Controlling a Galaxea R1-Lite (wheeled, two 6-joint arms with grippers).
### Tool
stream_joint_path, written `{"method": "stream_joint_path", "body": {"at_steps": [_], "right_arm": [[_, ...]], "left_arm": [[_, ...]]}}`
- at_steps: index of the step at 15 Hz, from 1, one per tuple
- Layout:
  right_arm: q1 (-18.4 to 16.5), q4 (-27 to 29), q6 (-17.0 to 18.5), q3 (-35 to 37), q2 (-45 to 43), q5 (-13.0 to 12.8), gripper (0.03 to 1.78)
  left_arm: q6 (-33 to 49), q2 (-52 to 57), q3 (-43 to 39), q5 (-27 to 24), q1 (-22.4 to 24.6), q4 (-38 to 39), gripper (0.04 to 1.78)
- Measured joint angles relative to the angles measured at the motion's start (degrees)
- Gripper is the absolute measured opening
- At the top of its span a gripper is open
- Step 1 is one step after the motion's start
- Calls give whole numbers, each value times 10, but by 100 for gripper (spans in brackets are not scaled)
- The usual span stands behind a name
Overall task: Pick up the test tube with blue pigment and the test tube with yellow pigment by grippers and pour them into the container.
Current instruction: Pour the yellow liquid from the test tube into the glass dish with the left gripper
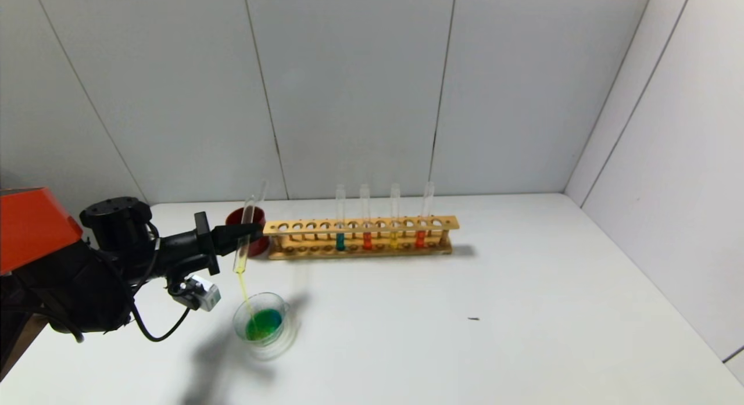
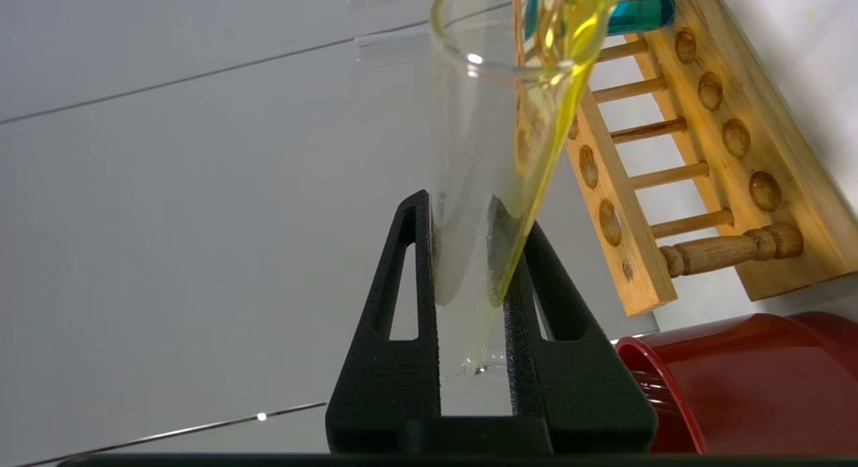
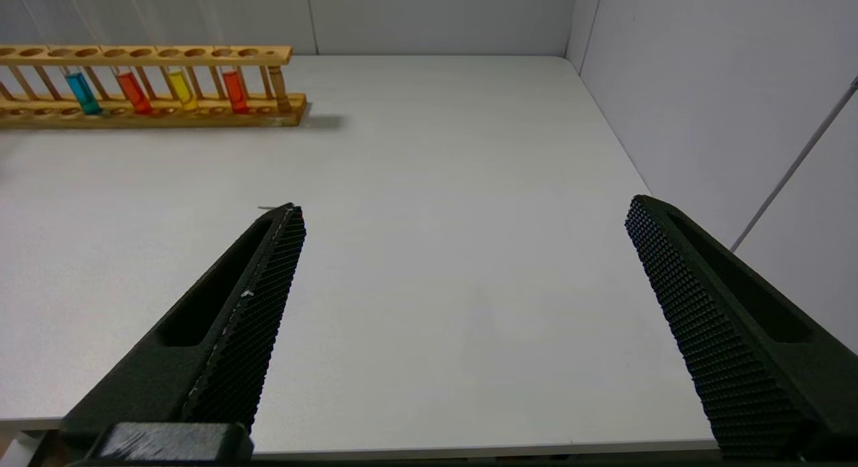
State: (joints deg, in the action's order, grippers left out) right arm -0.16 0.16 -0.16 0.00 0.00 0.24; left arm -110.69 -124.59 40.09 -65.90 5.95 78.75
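Head view: left gripper [image 1: 247, 233], fingers clamped on inverted test tube with yellow pigment [image 1: 246, 233], stream falling into container [image 1: 263, 330] on counter [image 1: 465, 335]; test tube with blue pigment [image 1: 340, 219] racked.
Left wrist view: fingers [image 2: 419, 266] pinching tube.
Right wrist view: right gripper [image 3: 462, 216], fingers spread wide, empty.
No legible writing.

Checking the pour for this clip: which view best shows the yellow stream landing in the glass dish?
The head view: the left gripper tips the test tube with yellow pigment, its stream falling into the container. The left wrist view shows only the tube's mouth, no dish. The right wrist view shows neither.
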Motion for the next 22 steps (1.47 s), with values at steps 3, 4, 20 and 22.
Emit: {"method": "stream_joint_path", "body": {"at_steps": [3,4,20,22], "right_arm": [[0,0,0,0,0,0,175],[0,0,0,0,0,0,175],[0,0,0,0,0,0,175],[0,0,0,0,0,0,175]], "left_arm": [[-6,0,0,-3,0,4,32],[-6,0,0,-3,0,12,32],[-6,-10,-8,-9,1,83,32],[-5,-13,-8,-9,1,84,32]]}}
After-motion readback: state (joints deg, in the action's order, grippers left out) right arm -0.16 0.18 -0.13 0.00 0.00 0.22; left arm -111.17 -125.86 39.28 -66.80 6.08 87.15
